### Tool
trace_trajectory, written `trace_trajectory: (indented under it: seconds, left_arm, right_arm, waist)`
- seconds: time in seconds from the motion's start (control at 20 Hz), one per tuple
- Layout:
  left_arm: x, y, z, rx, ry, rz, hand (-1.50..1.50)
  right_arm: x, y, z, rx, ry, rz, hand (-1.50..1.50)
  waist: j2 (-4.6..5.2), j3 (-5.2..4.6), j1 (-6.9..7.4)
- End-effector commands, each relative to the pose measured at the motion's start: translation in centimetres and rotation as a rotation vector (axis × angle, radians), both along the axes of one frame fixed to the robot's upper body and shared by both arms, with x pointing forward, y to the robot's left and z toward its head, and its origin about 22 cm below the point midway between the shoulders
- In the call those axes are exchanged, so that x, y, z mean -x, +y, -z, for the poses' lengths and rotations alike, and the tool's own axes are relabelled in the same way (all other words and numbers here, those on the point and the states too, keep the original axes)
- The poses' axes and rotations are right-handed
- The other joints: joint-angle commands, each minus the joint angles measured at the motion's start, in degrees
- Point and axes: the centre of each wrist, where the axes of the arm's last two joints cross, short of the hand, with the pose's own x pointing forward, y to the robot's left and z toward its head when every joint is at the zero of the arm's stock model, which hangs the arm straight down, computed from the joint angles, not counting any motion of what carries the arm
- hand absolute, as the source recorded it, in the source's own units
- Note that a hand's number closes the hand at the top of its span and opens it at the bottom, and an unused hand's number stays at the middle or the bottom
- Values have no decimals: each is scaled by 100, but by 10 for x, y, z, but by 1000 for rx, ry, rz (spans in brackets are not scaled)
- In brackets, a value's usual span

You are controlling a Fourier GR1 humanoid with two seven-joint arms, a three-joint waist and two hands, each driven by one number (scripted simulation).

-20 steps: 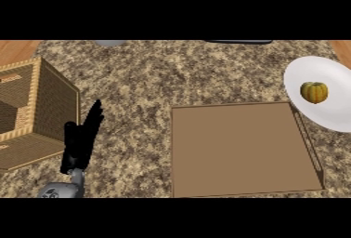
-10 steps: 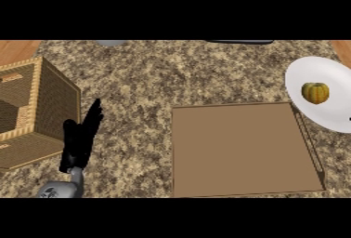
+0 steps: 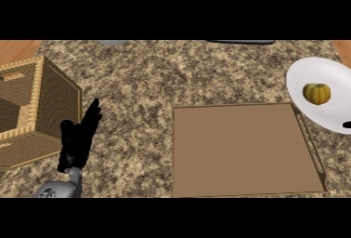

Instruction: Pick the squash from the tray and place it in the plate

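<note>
Surface: speckled brown-beige stone top, fills most of the head view.

Tray: flat brown square, low rim, sits at 4 o'clock from view centre. Nothing lying in it.

Wicker basket: open-topped, woven, at 9 o'clock, tilted look from this angle, left part cut by the view's edge.

Plate: white, round, at 2-3 o'clock, partly cut off by the right edge. Its lower-left rim sits just beside the tray's upper-right corner; can't tell if they touch.

Left hand: black, at 8 o'clock, grey forearm coming in from the lower edge. Hand stands edge-on, fingers straight and together, pointing toward 12-1 o'clock, thumb off to the left side. Nothing in its hold, fingers extended. It sits just right of the basket's near wall, over bare surface.

Right hand: only a black fingertip shows, at the right edge by the plate.

Squash: small, yellow-orange with a greenish side, ribbed, lying on the plate near its middle. From the left fingers it's at about 3 o'clock, well apart, with the whole tray between them. No contact with any hand.
</note>
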Motion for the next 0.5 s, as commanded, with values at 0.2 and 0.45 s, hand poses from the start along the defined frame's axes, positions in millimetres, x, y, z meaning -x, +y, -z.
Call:
trace_trajectory:
  seconds: [0.2, 0.45]
  left_arm:
    - [-3, -5, -3, 18, 17, 11, 0]
    - [-11, 2, 0, -2, -5, 2, 0]
  right_arm:
    - [12, -17, -11, 5, -17, 8, -150]
    - [17, -14, 2, 43, -21, 41, -150]
  waist:
    - [2, 3, -5]
    - [46, 9, 7]
